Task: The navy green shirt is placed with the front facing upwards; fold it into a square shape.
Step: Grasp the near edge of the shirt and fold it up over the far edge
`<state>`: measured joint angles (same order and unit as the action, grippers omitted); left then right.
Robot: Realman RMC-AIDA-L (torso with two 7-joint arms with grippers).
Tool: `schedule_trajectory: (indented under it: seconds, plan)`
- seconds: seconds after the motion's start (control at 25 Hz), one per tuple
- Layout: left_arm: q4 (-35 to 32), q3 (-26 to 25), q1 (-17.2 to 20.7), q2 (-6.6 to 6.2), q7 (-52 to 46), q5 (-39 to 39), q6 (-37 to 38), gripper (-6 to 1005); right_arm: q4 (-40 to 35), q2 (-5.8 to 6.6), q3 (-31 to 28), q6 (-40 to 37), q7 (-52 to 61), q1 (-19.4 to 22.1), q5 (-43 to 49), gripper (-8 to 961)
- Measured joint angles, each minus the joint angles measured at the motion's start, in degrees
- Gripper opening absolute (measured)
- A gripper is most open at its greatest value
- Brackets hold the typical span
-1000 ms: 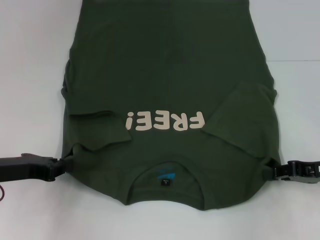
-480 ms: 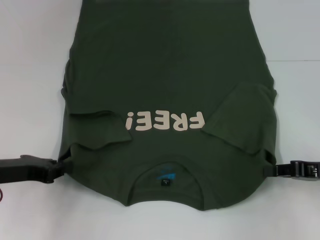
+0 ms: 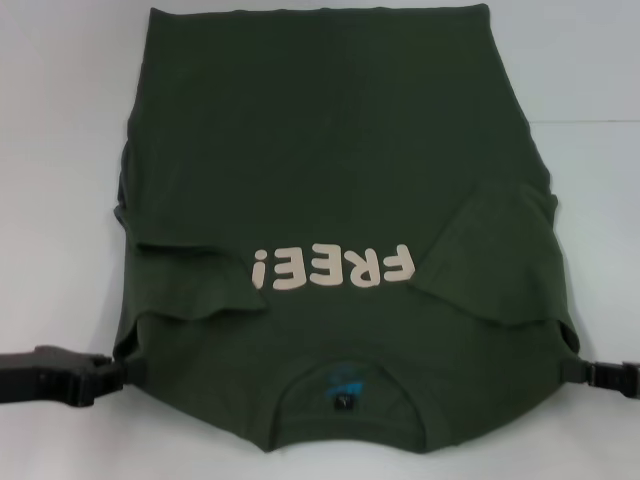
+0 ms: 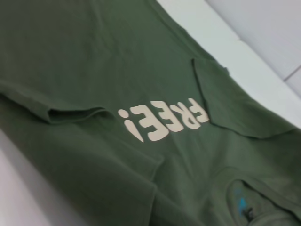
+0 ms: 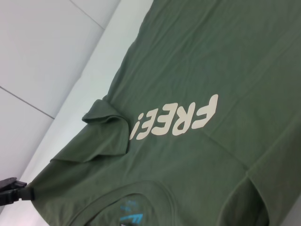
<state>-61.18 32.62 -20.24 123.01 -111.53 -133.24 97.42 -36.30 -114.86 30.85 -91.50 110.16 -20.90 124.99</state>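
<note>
The navy green shirt [image 3: 340, 200] lies face up on the white table [image 3: 60, 150], sleeves folded in, stretched between the left gripper [image 3: 118, 372] and right gripper [image 3: 578, 370], each clenched on a shoulder edge. It looks mid-fold: next, both should keep pulling the collar end back evenly. Only pale tabletop surrounds them.

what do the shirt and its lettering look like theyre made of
The shirt: soft matte knit, likely cotton, since it creases and drapes limply. The lettering: flat cream print, smooth and opaque, probably printed or heat-pressed; it bends with the cloth.
</note>
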Motion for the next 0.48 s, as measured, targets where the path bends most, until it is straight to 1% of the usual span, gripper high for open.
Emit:
schedule_trajectory:
  seconds: [0.24, 0.48]
  plan:
    - [0.3, -3.2, 1.2, -0.21, 0.8, 0.2, 6.6, 39, 0.0, -0.01, -2.3, -4.3, -5.0, 3.5, 0.1, 74]
    - [0.5, -7.2, 3.1, -0.17, 2.8, 0.2, 12.9, 40, 0.0, 0.48, -3.3, -9.8, -9.8, 7.2, 0.3, 83]
